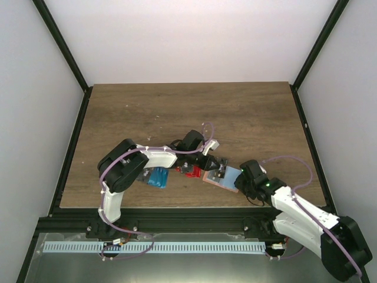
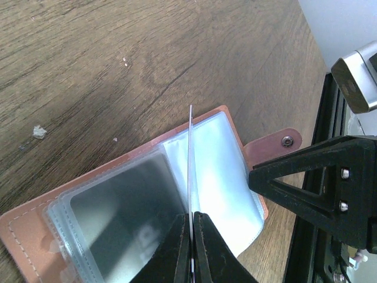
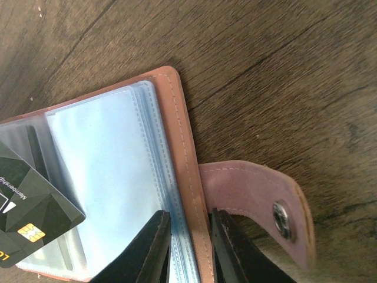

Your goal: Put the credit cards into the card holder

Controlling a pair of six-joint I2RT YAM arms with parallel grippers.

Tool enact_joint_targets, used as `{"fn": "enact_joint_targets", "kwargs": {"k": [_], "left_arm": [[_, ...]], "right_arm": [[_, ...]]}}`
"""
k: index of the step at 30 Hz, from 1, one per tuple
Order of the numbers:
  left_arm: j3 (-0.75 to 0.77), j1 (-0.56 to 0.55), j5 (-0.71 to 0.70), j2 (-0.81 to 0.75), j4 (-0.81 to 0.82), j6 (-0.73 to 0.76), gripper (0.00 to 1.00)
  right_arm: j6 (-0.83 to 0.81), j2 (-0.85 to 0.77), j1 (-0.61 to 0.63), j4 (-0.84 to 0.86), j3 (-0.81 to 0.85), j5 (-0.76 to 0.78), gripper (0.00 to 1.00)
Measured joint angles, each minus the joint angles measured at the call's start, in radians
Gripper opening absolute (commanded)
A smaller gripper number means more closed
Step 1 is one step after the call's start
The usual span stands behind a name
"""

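The tan-pink card holder (image 2: 35, 227) lies open on the wood, its clear sleeves (image 3: 106, 177) facing up. My left gripper (image 2: 192, 215) is shut on a thin card (image 2: 191, 159), seen edge-on and standing over the sleeves. In the right wrist view a dark grey-black card (image 3: 29, 200) with a chip hangs over the holder's left part. My right gripper (image 3: 189, 221) is part open around the holder's cover edge (image 3: 182, 147), beside its snap strap (image 3: 253, 191). In the top view both grippers meet at the holder (image 1: 213, 178). Blue cards (image 1: 158, 177) and red cards (image 1: 189, 172) lie left of it.
The holder sits near the table's front edge (image 1: 177, 207), with the black frame rail (image 2: 321, 124) close beside it. The right arm's finger (image 2: 318, 183) shows large at the right of the left wrist view.
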Motion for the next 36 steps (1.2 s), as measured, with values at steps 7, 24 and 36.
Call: {"fn": "enact_joint_targets", "kwargs": {"k": [7,24,36], "left_arm": [[-0.003,0.000,0.016,0.000,0.006,-0.009,0.04],[-0.060,0.005,0.053,0.024,0.119,-0.211,0.04],[-0.148,0.048,0.032,0.005,0.179,-0.333,0.04]], "right_arm": [[0.000,0.011,0.000,0.004,0.004,-0.001,0.22],[-0.023,0.034,0.000,0.023,0.011,-0.015,0.16],[-0.023,0.029,0.000,0.023,0.010,-0.052,0.16]]}}
